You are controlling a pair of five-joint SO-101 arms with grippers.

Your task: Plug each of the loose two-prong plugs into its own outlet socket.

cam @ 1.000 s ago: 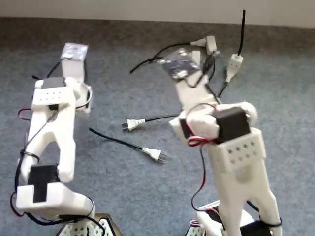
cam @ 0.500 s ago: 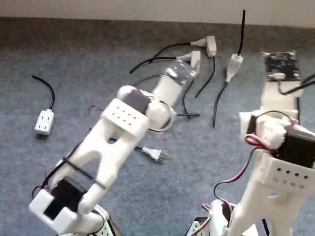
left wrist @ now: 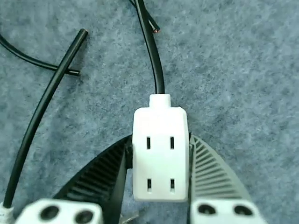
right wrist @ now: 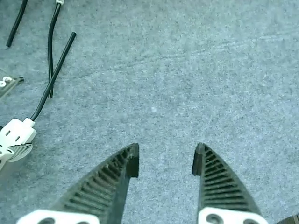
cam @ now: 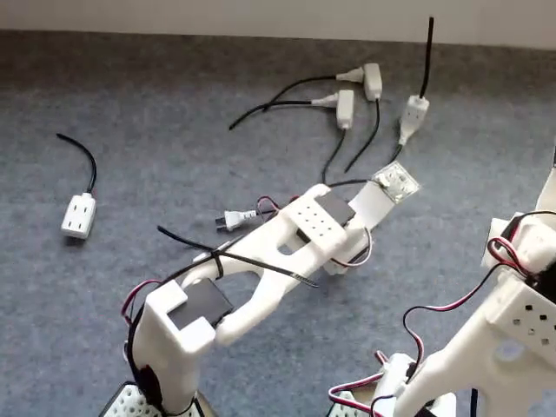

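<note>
Here, in the left wrist view, we are seeing the left gripper (left wrist: 160,140) pinching a white outlet socket (left wrist: 160,161); both dark ribbed fingers (left wrist: 105,175) are pressing against its sides, its two pairs of slots are facing the camera, and its black cord (left wrist: 154,51) is running away over the grey carpet (left wrist: 243,70); another black cable (left wrist: 44,112) with a blunt end is lying beside it, apart from the socket; in the high view the left arm (cam: 295,230) is stretching diagonally across the middle of the carpet, its wrist (cam: 393,184) hanging near the cords trailing from the far sockets, while the right arm (cam: 521,313) is standing at the right edge; the right gripper (right wrist: 166,151) is hovering over the carpet with its fingers partly open; one loose plug (cam: 230,220) is lying near the middle, prongs pointing left, its cord passing under the left arm; a lone socket (cam: 78,215) is sitting well apart at the left side with a short curling cord; a far socket (cam: 372,81) is lying with a white plug (cam: 351,76) butted against its side, and a second far socket (cam: 345,106) likewise with another white plug (cam: 326,101); whether those are fully seated we are not able to tell; a third far socket (cam: 414,113) is lying just to their right, its cord running toward the far edge.
</note>
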